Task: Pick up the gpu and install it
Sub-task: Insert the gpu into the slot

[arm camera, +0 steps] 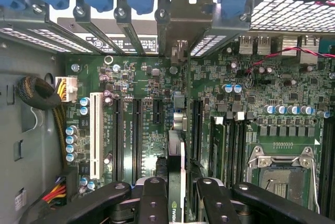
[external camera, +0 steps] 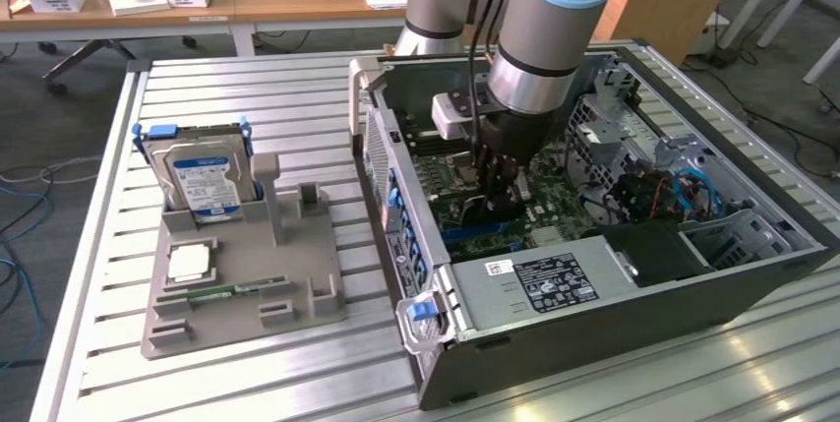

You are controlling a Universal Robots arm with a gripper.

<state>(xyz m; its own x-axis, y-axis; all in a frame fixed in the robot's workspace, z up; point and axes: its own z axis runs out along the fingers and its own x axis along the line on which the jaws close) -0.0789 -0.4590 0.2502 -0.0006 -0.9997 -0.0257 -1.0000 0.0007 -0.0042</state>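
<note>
**A:** One card to seat. Where is the gpu (arm camera: 176,169)?

**B:** Edge-on over the middle of the motherboard (arm camera: 152,77), standing among that motherboard's black slots (arm camera: 137,130). I cannot tell whether its lower edge has reached the motherboard, because the hand (arm camera: 178,203) covers that end.

**A:** And the hand itself?

**B:** It is partly closed, no wider than the thin card needs. The fingers (arm camera: 152,198) press on the card's two faces. It has the gpu and touches nothing else that I can see.

**A:** What could go wrong from here?

**B:** These are judgements, not things I see. A small offset across the motherboard would set the contact edge beside its slot. A push would then bend the card or scrape nearby parts. A tilt along the slot would seat one end and leave the other proud of the motherboard. The card's bracket could catch the rear frame (arm camera: 172,20) at the motherboard's edge. The grip is on smooth faces, so under load the card may slide up between the fingers.
</note>
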